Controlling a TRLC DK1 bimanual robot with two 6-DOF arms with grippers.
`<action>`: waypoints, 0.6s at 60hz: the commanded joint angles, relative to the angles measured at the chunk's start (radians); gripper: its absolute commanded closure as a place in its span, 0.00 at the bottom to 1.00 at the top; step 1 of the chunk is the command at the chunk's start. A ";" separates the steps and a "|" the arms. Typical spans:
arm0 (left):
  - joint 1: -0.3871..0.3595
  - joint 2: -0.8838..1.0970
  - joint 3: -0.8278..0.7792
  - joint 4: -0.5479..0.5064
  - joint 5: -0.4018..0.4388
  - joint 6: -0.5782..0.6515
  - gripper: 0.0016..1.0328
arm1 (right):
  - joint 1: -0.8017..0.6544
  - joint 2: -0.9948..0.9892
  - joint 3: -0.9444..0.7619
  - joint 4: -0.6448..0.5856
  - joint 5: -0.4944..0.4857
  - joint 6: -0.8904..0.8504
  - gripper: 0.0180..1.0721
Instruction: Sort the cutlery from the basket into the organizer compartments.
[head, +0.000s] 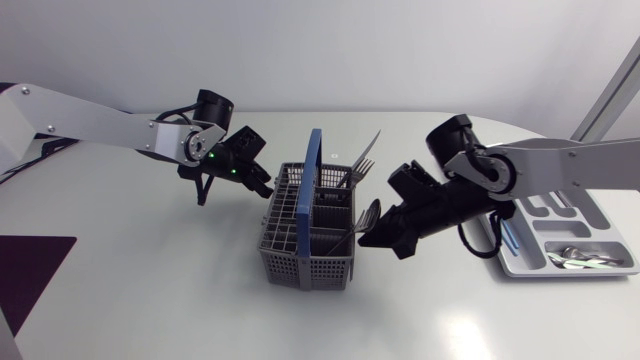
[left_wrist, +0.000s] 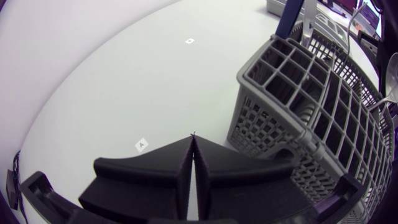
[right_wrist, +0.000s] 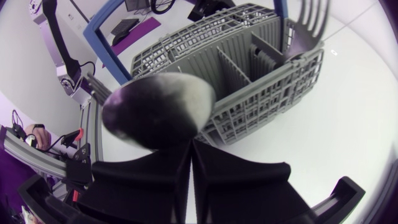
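Black hand (right_wrist: 191, 147) with both fingers pressed together beside a spoon (right_wrist: 158, 111), whose bowl stands up just ahead of the fingertips. Behind it, a grey slotted basket (right_wrist: 261, 106) with inner dividers and a blue handle (right_wrist: 107, 26) stands on the white counter (right_wrist: 351, 118). A fork (right_wrist: 309, 18) rises from the basket's far compartment.

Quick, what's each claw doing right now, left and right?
Left claw: closed, holding nothing, beside the basket.
Right claw: closed, holding nothing, beside a spoon.
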 joint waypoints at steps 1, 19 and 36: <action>0.045 -0.063 -0.041 -0.014 -0.001 -0.006 0.96 | -0.060 -0.052 -0.031 -0.006 0.006 0.001 0.93; 0.005 -0.458 -0.279 -0.079 0.050 0.040 0.96 | -0.149 -0.111 -0.026 0.040 0.058 0.001 0.93; -0.272 -0.801 -0.314 -0.303 0.044 0.030 0.96 | -0.155 -0.163 -0.010 0.055 0.089 0.013 0.93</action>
